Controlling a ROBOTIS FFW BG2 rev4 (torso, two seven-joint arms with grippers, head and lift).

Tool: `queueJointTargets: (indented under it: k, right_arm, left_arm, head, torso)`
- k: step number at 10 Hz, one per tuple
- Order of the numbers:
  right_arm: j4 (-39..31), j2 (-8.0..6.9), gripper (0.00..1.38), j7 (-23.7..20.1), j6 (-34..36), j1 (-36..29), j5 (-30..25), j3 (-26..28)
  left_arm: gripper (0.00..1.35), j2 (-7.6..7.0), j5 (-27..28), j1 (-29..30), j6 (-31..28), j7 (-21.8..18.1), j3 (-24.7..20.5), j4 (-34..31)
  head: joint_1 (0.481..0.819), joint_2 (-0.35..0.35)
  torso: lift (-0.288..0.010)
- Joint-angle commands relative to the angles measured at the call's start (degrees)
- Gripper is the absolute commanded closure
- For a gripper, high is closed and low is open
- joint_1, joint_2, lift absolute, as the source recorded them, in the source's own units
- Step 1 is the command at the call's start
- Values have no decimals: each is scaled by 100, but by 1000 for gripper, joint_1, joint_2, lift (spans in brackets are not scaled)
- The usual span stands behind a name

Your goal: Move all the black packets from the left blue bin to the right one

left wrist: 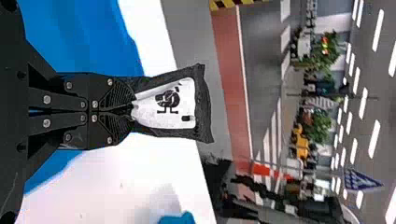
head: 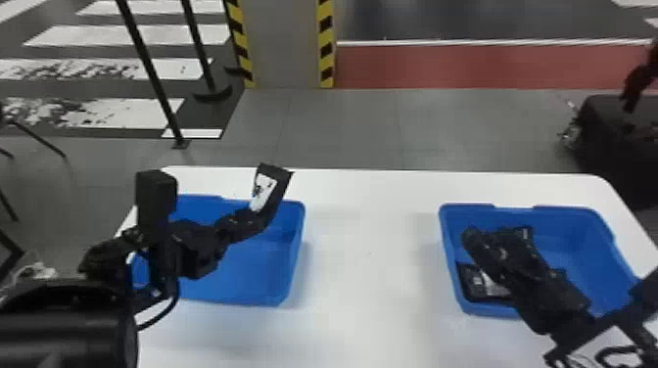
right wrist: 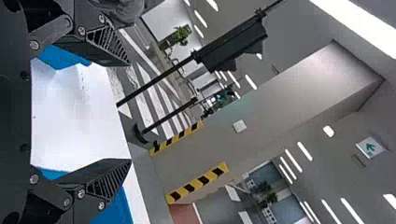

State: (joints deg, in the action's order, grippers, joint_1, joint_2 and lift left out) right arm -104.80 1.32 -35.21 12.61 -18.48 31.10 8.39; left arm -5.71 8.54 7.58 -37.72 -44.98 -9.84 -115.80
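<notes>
Step in hand: transfer of one packet, apparently between pick and hand-off. The left gripper (left wrist: 132, 110) is clamping a black packet (left wrist: 161, 102) by one end, its fingers closing on the film. The packet is projecting upward and outward above the far right corner of the left blue bin (head: 264, 288), its white label facing outward.

The right gripper (right wrist: 130, 112) is holding nothing between its widely parted fingers. It is hanging over the right blue bin (head: 577, 235), which is standing well apart, to the right of the left blue bin. A delivered packet (head: 472, 284) is lying there, by the wall that is facing the left blue bin.

Next move: the route is probably calling for a handover above the white table (head: 367, 293), right of the left blue bin; the free end is offering a grip. Misaligned fingers could be dropping or folding the film.

Obstructions: the left arm is covering part of the left blue bin, so any remaining packets cannot be confirmed. The right arm is blocking a direct drop. Black poles (head: 147, 63) and a striped pillar (head: 284, 44) are standing beyond the left blue bin, outside the working path.
</notes>
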Motion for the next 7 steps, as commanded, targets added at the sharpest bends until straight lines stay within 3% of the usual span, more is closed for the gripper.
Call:
queueJointTargets:
  k: [1,2,4,7]
  right_arm:
    - [38,0,318,-56,47,160,2,-197]
    - [10,0,318,-109,61,259,19,-355]
    - [10,0,318,-170,117,498,28,-549]
    - [207,-9,312,-197,201,878,11,-795]
  left_arm:
    - [1207,52,-54,-196,45,7,307,112]
    - [1207,87,-107,-365,172,-2,447,351]
    - [1207,8,-318,-984,467,-143,1072,1139]
    - [1207,61,-529,-1391,425,-248,1546,1504]
  head:
    - [695,56]
    - [695,44]
    - [695,37]
    - [695,-13]
  torso:
    - [-110]
    - [-110]
    - [-110]
    - [-110]
